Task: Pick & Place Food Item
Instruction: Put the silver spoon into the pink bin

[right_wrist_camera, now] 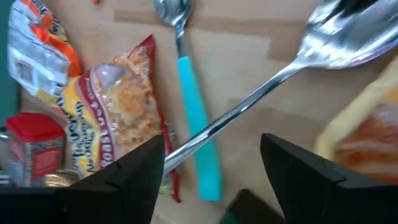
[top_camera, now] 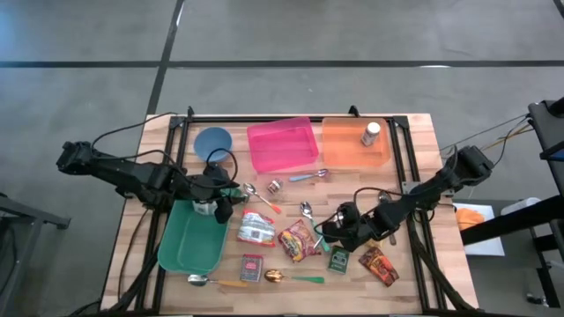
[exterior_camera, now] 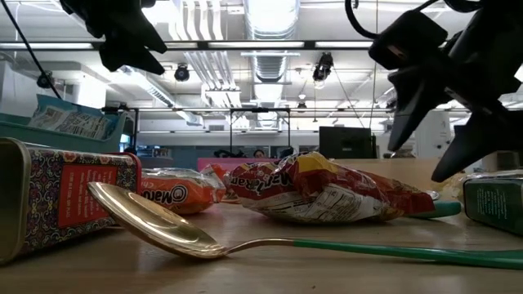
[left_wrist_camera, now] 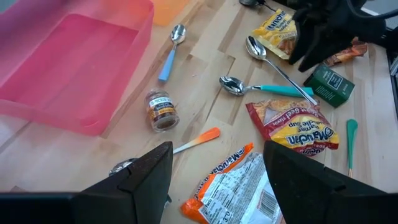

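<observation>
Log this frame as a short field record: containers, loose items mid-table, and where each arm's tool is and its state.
containers: green tray, blue bowl, pink bin, orange bin holding a small jar
mid-table items: ramen packet, white-orange packet, spice jar, green tin, teal-handled spoon
left tool: open, over the table beside the green tray, holding nothing
right tool: open, over a metal spoon beside the ramen packet
</observation>
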`<act>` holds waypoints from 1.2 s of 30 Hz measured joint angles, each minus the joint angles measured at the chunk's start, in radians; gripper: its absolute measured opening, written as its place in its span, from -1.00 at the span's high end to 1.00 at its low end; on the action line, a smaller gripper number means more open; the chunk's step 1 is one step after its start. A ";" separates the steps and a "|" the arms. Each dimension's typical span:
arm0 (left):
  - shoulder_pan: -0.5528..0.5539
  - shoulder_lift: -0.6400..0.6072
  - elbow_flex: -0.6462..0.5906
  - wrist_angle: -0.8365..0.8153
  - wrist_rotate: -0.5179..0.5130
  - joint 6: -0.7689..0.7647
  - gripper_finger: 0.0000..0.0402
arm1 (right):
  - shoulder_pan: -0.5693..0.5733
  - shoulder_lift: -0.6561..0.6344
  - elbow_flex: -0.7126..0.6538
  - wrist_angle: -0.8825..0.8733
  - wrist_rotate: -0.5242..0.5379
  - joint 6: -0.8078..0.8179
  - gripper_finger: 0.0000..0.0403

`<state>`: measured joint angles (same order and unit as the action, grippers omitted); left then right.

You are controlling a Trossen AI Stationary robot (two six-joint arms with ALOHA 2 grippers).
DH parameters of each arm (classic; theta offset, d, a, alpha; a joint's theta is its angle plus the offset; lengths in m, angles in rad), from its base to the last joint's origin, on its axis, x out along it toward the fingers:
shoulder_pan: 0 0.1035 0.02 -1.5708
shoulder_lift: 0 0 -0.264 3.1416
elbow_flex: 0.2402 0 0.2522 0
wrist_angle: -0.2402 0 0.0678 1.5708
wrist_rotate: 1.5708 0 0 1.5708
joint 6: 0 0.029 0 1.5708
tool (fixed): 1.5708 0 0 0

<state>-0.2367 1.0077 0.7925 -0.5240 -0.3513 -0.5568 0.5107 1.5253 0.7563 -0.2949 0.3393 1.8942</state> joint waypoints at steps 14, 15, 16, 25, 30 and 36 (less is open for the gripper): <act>0.000 0.000 0.000 0.001 0.000 0.007 -0.27 | 0.003 0.127 0.011 0.134 0.061 0.032 -0.32; 0.000 0.000 0.000 0.001 0.000 0.007 -0.27 | 0.002 0.120 0.010 0.124 0.072 0.027 -0.32; 0.000 0.000 0.000 0.002 0.000 0.008 -0.27 | 0.001 0.115 0.009 0.115 0.080 0.021 -0.32; 0.000 0.000 0.000 0.004 0.000 0.007 -0.27 | 0.001 0.115 0.008 0.084 0.084 0.041 -0.32; 0.000 0.000 0.000 0.004 0.000 0.007 -0.27 | -0.007 0.115 0.008 0.057 0.084 0.044 -0.18; 0.000 0.000 0.000 0.004 0.000 0.007 -0.27 | -0.027 0.115 0.008 0.057 0.108 0.007 0.21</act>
<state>-0.2363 1.0073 0.7925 -0.5201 -0.3511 -0.5495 0.4832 1.6405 0.7643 -0.2379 0.4478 1.9017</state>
